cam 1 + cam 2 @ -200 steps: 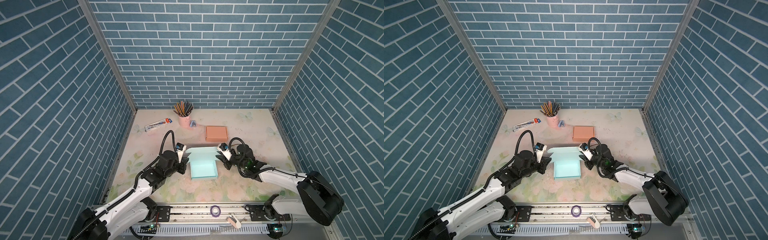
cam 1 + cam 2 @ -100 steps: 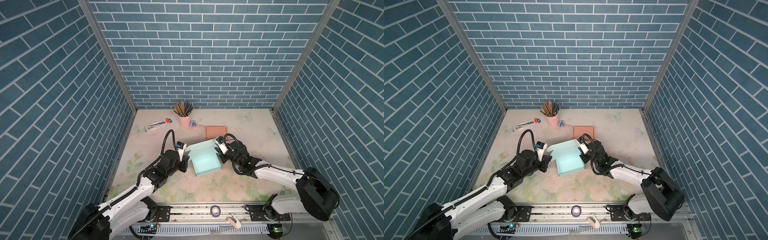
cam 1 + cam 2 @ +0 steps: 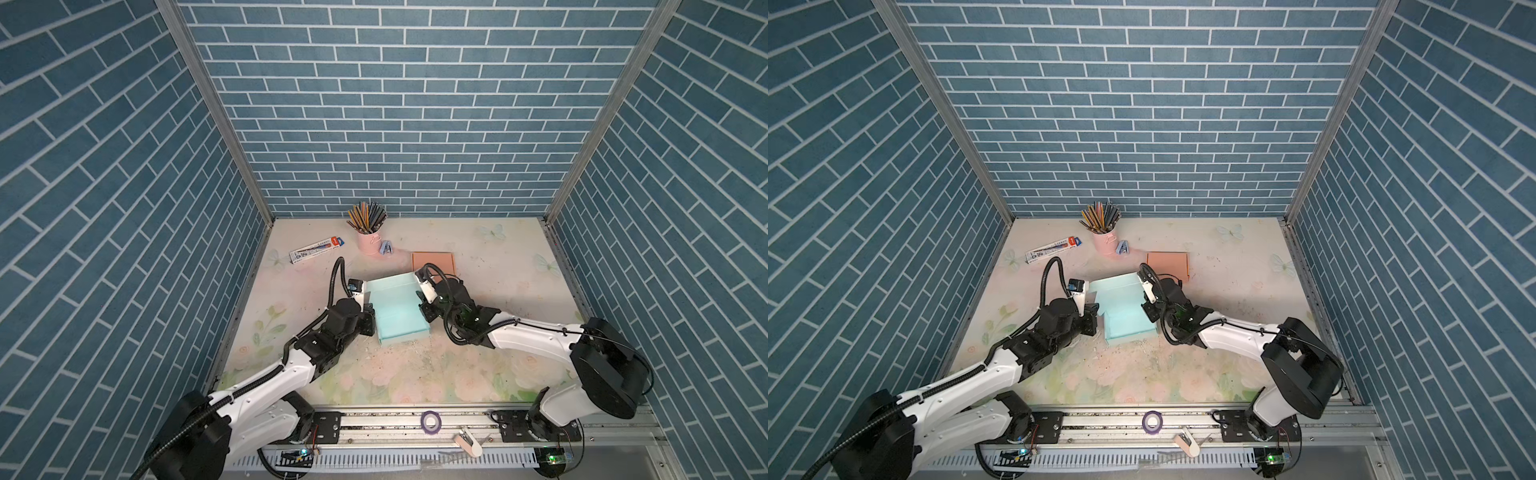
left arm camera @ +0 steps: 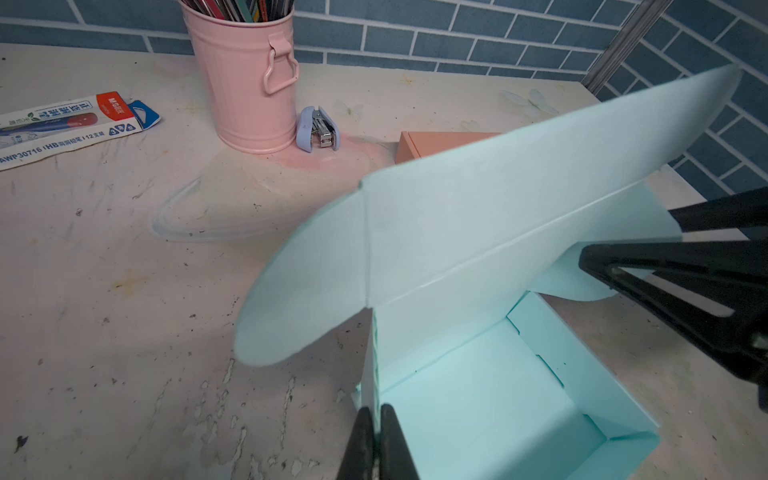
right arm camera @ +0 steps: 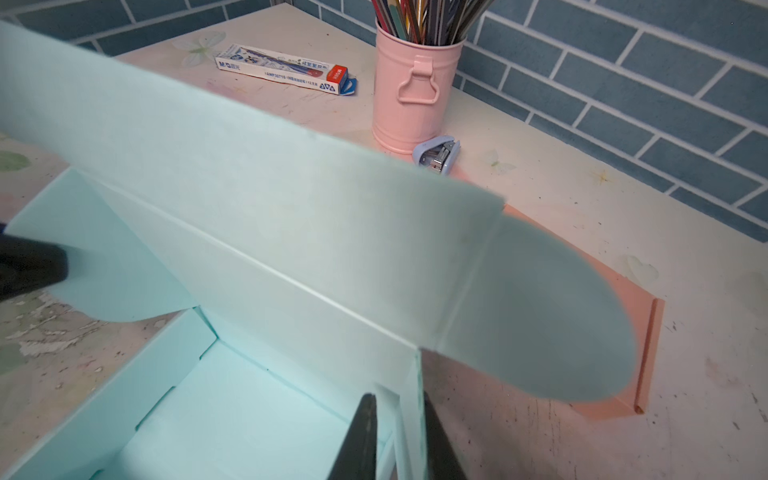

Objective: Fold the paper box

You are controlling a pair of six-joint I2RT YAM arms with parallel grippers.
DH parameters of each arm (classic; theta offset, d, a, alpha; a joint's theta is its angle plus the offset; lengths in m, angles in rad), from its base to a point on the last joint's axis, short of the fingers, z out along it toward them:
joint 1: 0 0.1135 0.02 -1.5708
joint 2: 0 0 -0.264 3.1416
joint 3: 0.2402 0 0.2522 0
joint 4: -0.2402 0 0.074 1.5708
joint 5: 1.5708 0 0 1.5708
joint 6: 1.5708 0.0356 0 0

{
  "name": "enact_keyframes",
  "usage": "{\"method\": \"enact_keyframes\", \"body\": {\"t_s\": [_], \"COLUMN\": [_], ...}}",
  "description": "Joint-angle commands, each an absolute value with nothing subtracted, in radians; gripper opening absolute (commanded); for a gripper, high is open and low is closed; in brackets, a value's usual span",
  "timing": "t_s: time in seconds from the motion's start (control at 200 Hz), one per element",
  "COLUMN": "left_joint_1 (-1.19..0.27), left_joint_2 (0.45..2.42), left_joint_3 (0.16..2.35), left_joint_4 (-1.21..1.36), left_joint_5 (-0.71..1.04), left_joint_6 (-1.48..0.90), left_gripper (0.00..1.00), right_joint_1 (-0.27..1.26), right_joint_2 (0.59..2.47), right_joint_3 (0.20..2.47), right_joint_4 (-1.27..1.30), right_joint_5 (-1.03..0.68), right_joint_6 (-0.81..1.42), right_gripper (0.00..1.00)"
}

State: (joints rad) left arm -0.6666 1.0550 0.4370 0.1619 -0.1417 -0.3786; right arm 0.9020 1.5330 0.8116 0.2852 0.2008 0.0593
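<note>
Clerk: Item one, paper box (image 3: 400, 316). Location?

Checker: Middle of table (image 3: 498, 291), between the two arms. Pale teal, base flat, open tray facing up. It shows the same in both top views (image 3: 1128, 322).

Clerk: Lid?

Checker: Lid (image 3: 392, 284) hinged on the far wall, raised off the tray, not closed. One rounded ear at each end, left ear (image 4: 303, 282) and right ear (image 5: 548, 311), both sticking outward.

Clerk: Item two, left gripper (image 4: 377, 411).

Checker: At the raised lid's left side flap. Fingers pinched together on the flap, one inside it, one outside. Only that flap is in the grip.

Clerk: Item three, right gripper (image 5: 399, 401).

Checker: At the lid's right side flap, opposite the left one. Jaws stand astride the flap, one finger inside, one outside, both close to the paper. Whether they clamp it cannot be told.

Clerk: Sundries?

Checker: Pink pencil cup (image 3: 368, 241), far, left of centre, full of pencils. Stapler (image 3: 386, 248), just beside the cup on its right. Pencil carton (image 3: 316, 250), lying flat, far left. Salmon box (image 3: 434, 262), flat, just beyond the paper box's far right corner. Purple tape roll (image 3: 431, 421), on the near rail, off the table.
</note>
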Motion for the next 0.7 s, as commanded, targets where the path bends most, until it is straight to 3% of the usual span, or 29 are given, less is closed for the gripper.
{"method": "enact_keyframes", "body": {"t_s": [0.0,0.35,0.53,0.695], "left_joint_1": [-0.71,-0.759,-0.796,-0.818], "left_joint_2": [1.093,1.215,1.241,1.247], "left_joint_3": [0.492,0.534,0.546,0.554], "left_joint_4": [0.269,0.36,0.379,0.365], "left_joint_5": [-0.199,-0.274,-0.322,-0.355], "left_joint_6": [-0.403,-0.405,-0.382,-0.378], "left_gripper": [0.07,0.07,0.06,0.06], "right_joint_1": [0.922,0.925,0.925,0.923], "right_joint_2": [1.56,1.561,1.554,1.527], "right_joint_3": [0.849,0.84,0.82,0.807], "right_joint_4": [0.248,0.27,0.276,0.25], "right_joint_5": [0.257,0.186,0.243,0.301], "right_joint_6": [0.128,0.154,0.211,0.238], "right_gripper": [0.18,0.3,0.39,0.4]}}
